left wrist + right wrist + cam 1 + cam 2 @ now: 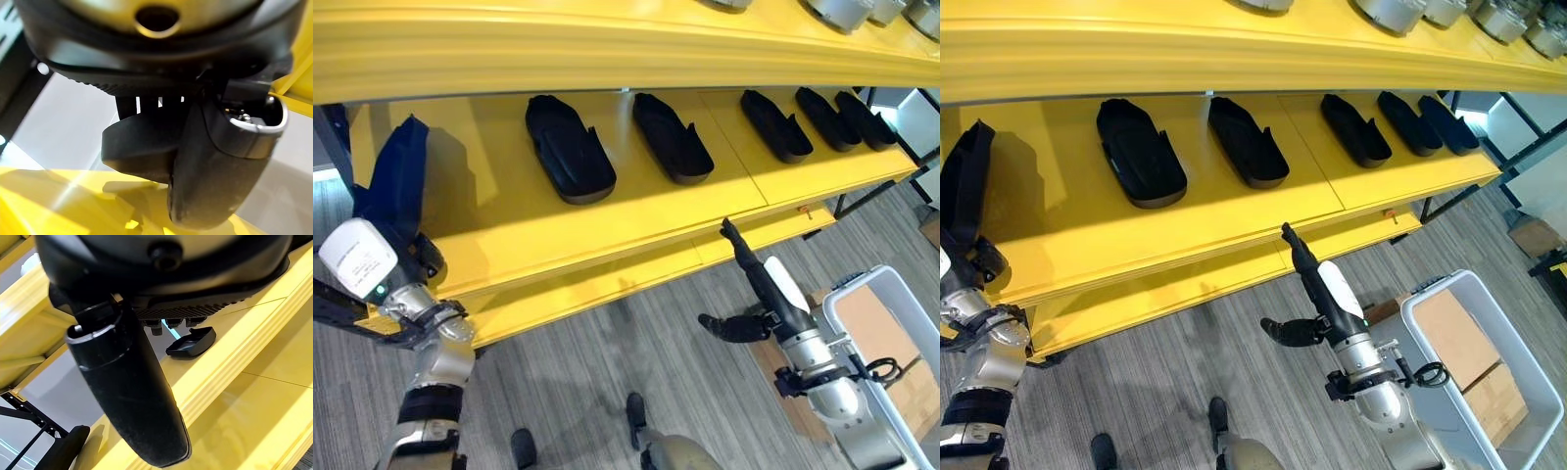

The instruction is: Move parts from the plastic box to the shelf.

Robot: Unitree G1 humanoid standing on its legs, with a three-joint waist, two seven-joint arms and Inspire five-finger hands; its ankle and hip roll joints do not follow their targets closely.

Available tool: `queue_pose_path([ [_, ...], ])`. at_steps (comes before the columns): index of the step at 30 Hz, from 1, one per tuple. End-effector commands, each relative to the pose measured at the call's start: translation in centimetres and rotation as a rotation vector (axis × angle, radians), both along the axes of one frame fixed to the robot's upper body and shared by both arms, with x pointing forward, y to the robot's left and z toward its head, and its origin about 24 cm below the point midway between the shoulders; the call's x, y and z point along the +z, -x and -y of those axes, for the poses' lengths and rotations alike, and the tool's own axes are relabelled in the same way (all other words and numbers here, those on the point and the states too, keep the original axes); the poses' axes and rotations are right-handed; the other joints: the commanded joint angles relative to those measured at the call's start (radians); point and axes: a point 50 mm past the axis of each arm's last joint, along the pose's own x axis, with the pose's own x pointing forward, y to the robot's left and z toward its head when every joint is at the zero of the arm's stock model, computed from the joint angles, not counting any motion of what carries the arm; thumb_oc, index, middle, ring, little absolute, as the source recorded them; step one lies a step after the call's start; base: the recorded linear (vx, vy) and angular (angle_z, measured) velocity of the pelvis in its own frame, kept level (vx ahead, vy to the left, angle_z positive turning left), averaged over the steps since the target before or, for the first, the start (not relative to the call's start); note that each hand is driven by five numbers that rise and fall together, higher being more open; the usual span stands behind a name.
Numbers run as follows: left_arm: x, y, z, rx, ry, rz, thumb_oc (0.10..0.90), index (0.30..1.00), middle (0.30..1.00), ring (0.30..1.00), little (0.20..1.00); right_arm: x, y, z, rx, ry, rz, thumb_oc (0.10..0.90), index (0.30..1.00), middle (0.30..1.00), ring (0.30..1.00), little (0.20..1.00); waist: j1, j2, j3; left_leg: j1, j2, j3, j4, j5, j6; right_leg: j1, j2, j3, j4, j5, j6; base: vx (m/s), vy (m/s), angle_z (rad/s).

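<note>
Placement looks to be the step in hand; my left hand [406, 186] holds a dark moulded plastic part [964, 181] upright at the left end of the bright yellow shelf [636, 211], fingers curled round it as I judge; next I must lay it flat beside the five black boat-shaped parts [570, 149] lying in a row; my right hand [752, 269] is released, fingers straight at the shelf's front edge; the white plastic box [1430, 313] stands at the right; no writing is legible.
</note>
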Motion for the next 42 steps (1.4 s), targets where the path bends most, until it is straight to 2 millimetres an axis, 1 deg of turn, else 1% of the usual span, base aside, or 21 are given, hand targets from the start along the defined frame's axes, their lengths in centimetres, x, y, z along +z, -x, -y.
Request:
queue_pose_path([
  [1,6.8,-1.2,-1.1,0.019,-0.173,0.209,0.400,0.300,0.300,0.300,0.300,6.0,0.1,-0.8,0.090,-0.076,0.297,0.900,1.000,1.000,1.000,1.000,-0.014,-0.027,-0.028,0.098,0.040,0.029,-0.006,-0.041,0.005,0.046,-0.042,0.003,0.000,-0.026,0.066,0.00,-0.005,-0.03],
  [4,7.0,-1.1,-1.3,0.024,-0.173,0.209,0.400,0.300,0.300,0.300,0.300,6.0,0.0,-0.9,0.092,-0.074,0.298,0.900,1.000,1.000,1.000,1.000,-0.014,-0.033,-0.032,0.097,0.043,0.033,-0.006,-0.043,0.005,0.041,-0.039,0.007,-0.001,-0.024,0.068,0.01,-0.011,-0.04],
  [5,6.9,-1.1,-1.6,0.033,-0.156,0.205,0.400,0.300,0.300,0.300,0.300,5.9,0.0,-0.8,0.090,-0.075,0.293,0.900,1.000,1.000,1.000,1.000,-0.015,-0.037,-0.032,0.096,0.044,0.035,-0.006,-0.044,0.004,0.038,-0.038,0.010,-0.001,-0.022,0.069,0.01,-0.005,-0.05],
  [8,7.1,-1.2,-1.6,0.033,-0.149,0.216,0.400,0.300,0.300,0.300,0.300,6.0,0.0,-0.9,0.093,-0.076,0.296,0.900,1.000,1.000,1.000,1.000,-0.016,-0.042,-0.035,0.093,0.044,0.038,-0.006,-0.045,0.004,0.032,-0.037,0.015,-0.001,-0.021,0.069,0.01,-0.003,-0.06],
  [11,7.7,-1.3,-1.8,0.031,-0.150,0.232,0.400,0.300,0.300,0.300,0.300,6.0,0.0,-0.8,0.097,-0.074,0.291,0.900,1.000,1.000,1.000,1.000,-0.019,-0.048,-0.035,0.096,0.045,0.043,-0.006,-0.047,0.005,0.030,-0.033,0.019,-0.001,-0.021,0.070,0.01,0.000,-0.01],
  [18,8.5,-1.6,-2.2,0.030,-0.142,0.234,0.400,0.300,0.300,0.300,0.300,5.9,0.1,-0.8,0.102,-0.070,0.282,0.900,1.000,1.000,1.000,1.000,-0.022,-0.048,-0.043,0.096,0.046,0.046,-0.006,-0.053,0.005,0.028,-0.032,0.020,-0.001,-0.024,0.072,0.01,0.003,-0.02],
  [19,8.7,-1.7,-2.2,0.027,-0.145,0.233,0.624,0.613,0.613,0.613,0.613,5.9,0.1,-0.8,0.103,-0.068,0.280,0.900,1.000,1.000,1.000,1.000,-0.023,-0.046,-0.043,0.096,0.045,0.047,-0.006,-0.053,0.004,0.028,-0.032,0.019,-0.001,-0.025,0.073,0.00,0.000,0.00],
  [20,8.9,-1.8,-2.1,0.022,-0.156,0.231,0.900,1.000,1.000,1.000,1.000,5.8,0.1,-0.8,0.103,-0.064,0.281,0.900,1.000,1.000,1.000,1.000,-0.023,-0.044,-0.041,0.097,0.043,0.046,-0.006,-0.054,0.005,0.030,-0.033,0.017,-0.001,-0.025,0.073,0.00,0.000,0.00],
  [25,8.9,-1.9,-1.8,-0.004,-0.167,0.219,0.900,1.000,1.000,1.000,1.000,5.9,0.2,-0.7,0.101,-0.053,0.285,0.900,1.000,1.000,1.000,1.000,-0.022,-0.036,-0.039,0.102,0.041,0.045,-0.006,-0.058,0.006,0.038,-0.036,0.015,-0.001,-0.029,0.072,0.00,0.000,0.00],
  [30,9.5,-2.4,-0.2,-0.077,-0.241,0.213,0.900,1.000,1.000,1.000,1.000,5.9,0.2,-0.6,0.097,-0.055,0.281,0.900,1.000,1.000,1.000,1.000,-0.023,-0.023,-0.044,0.114,0.035,0.044,-0.006,-0.067,0.007,0.052,-0.040,0.014,-0.001,-0.035,0.073,0.00,0.000,0.00],
  [31,9.8,-2.5,0.3,-0.100,-0.262,0.218,0.900,1.000,1.000,1.000,1.000,5.9,0.2,-0.6,0.097,-0.056,0.282,0.900,1.000,1.000,1.000,1.000,-0.024,-0.021,-0.046,0.116,0.034,0.043,-0.006,-0.069,0.008,0.053,-0.040,0.013,-0.001,-0.037,0.073,0.00,0.000,0.00],
  [32,10.4,-2.8,1.4,-0.161,-0.311,0.215,0.900,1.000,1.000,1.000,1.000,6.0,0.1,-0.5,0.092,-0.063,0.280,0.900,1.000,1.000,1.000,1.000,-0.024,-0.013,-0.053,0.121,0.033,0.042,-0.006,-0.072,0.008,0.060,-0.040,0.013,-0.001,-0.040,0.072,0.00,0.000,0.00],
  [35,10.9,-2.9,2.0,-0.192,-0.355,0.211,0.900,1.000,1.000,1.000,1.000,6.0,0.0,-0.3,0.082,-0.069,0.281,0.900,1.000,1.000,1.000,1.000,-0.024,-0.006,-0.058,0.124,0.033,0.040,-0.006,-0.074,0.009,0.064,-0.042,0.012,-0.001,-0.041,0.073,0.00,0.000,0.00],
  [39,12.0,-3.0,3.9,-0.276,-0.435,0.231,0.900,1.000,1.000,1.000,1.000,6.0,-0.2,-0.1,0.065,-0.075,0.285,0.900,1.000,1.000,1.000,1.000,-0.022,0.010,-0.067,0.126,0.030,0.035,-0.006,-0.078,0.010,0.071,-0.045,0.007,-0.001,-0.045,0.072,0.00,0.000,0.00],
  [40,12.2,-2.9,4.8,-0.319,-0.454,0.247,0.900,1.000,1.000,1.000,1.000,5.9,-0.2,0.1,0.049,-0.072,0.285,0.900,1.000,1.000,1.000,1.000,-0.021,0.019,-0.072,0.127,0.028,0.033,-0.006,-0.080,0.011,0.075,-0.047,0.004,-0.001,-0.046,0.072,0.00,0.000,0.00],
  [42,12.6,-2.9,5.2,-0.335,-0.472,0.256,0.900,1.000,1.000,1.000,1.000,5.9,-0.2,0.1,0.046,-0.071,0.285,0.900,1.000,1.000,1.000,1.000,-0.020,0.024,-0.075,0.127,0.027,0.030,-0.006,-0.081,0.012,0.078,-0.048,0.003,-0.001,-0.047,0.073,0.00,0.000,0.00],
])
